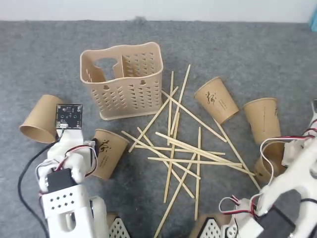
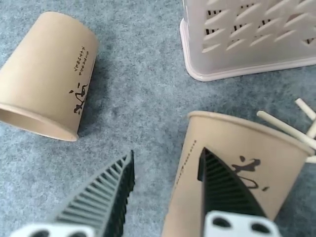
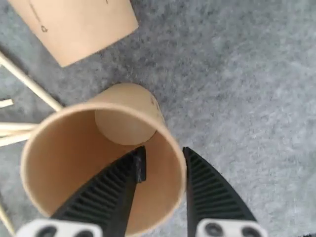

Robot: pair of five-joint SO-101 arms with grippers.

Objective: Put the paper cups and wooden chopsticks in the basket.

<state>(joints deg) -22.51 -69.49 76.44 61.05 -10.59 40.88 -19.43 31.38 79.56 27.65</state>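
The tan slotted basket (image 1: 121, 79) stands upright at the back left. Several wooden chopsticks (image 1: 183, 146) lie crossed in the middle. My left gripper (image 2: 165, 170) is open, with one finger (image 2: 222, 192) lying over the side of a paper cup (image 2: 247, 163) and the other over bare carpet. A second cup (image 2: 49, 74) lies on its side beyond it. My right gripper (image 3: 164, 160) is open astride the rim of a third cup (image 3: 74, 163), one finger inside and one outside. Two more cups (image 1: 218, 99) (image 1: 261, 119) lie at the right.
Grey carpet (image 1: 257, 49) covers the table. The basket's foot (image 2: 232, 74) stands close behind the left gripper's cup. Another cup (image 3: 74, 24) and chopstick ends (image 3: 24, 79) lie just past the right gripper's cup. Both arms' cables hang near the front.
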